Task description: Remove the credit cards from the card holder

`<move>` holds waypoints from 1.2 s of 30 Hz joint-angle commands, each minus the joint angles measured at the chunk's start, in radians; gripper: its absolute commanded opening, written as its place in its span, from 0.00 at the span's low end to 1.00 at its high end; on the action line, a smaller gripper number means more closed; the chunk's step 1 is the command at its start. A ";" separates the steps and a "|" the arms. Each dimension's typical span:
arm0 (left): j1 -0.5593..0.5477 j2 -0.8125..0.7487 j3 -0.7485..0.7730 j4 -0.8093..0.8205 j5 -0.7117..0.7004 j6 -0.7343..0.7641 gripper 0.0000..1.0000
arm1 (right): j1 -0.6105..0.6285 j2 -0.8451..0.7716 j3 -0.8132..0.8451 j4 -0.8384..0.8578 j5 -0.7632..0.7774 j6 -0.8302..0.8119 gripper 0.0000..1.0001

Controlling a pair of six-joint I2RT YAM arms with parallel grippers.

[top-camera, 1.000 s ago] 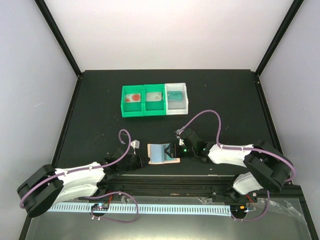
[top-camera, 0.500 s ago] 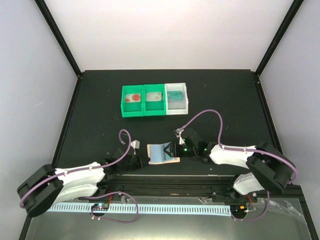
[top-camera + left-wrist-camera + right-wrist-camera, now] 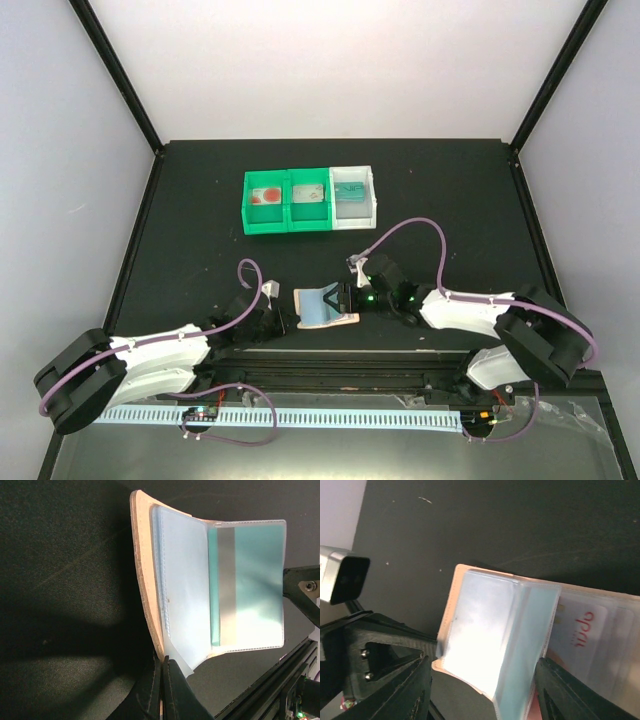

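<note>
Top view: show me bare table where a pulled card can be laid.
Free: the black tabletop band between the green and white plastic bins and the tan folding card holder; also the stretches left and right of the bins. Crowded: the near edge, where the left arm and the right arm meet at the holder.

Looking down from above, the credit cards (image 3: pixel 311 194) lying in the bins (image 3: pixel 290 226) are too small to read, and the spot where the right hand (image 3: pixel 345 298) meets the card holder (image 3: pixel 322 308) is lost against the dark wrist. From the left wrist, glare whitens the clear sleeve (image 3: pixel 182 585), the teal card (image 3: pixel 255 580) looks hazy behind plastic, and the left hand (image 3: pixel 161 662) runs off the bottom edge. From the right wrist, the card with red lettering (image 3: pixel 580 630) is cut by the right edge.
</note>
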 commanded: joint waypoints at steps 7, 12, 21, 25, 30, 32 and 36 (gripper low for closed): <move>-0.010 -0.009 0.007 0.035 -0.014 -0.012 0.02 | 0.007 -0.031 0.004 0.047 -0.079 -0.017 0.57; -0.012 -0.002 0.007 0.046 -0.013 -0.015 0.02 | 0.012 -0.030 0.008 0.061 -0.101 -0.020 0.57; -0.015 0.007 0.004 0.069 -0.013 -0.028 0.02 | 0.033 0.031 0.018 0.132 -0.150 0.006 0.57; -0.015 0.014 0.005 0.067 -0.012 -0.029 0.05 | 0.033 0.037 0.019 0.128 -0.149 0.000 0.57; -0.016 0.024 0.009 0.065 -0.011 -0.030 0.06 | 0.034 0.043 0.012 0.151 -0.169 0.005 0.57; -0.017 0.028 0.010 0.067 -0.010 -0.030 0.07 | 0.033 0.050 0.009 0.169 -0.185 0.014 0.57; -0.018 0.034 0.013 0.069 -0.007 -0.030 0.07 | 0.032 0.071 0.009 0.206 -0.219 0.029 0.58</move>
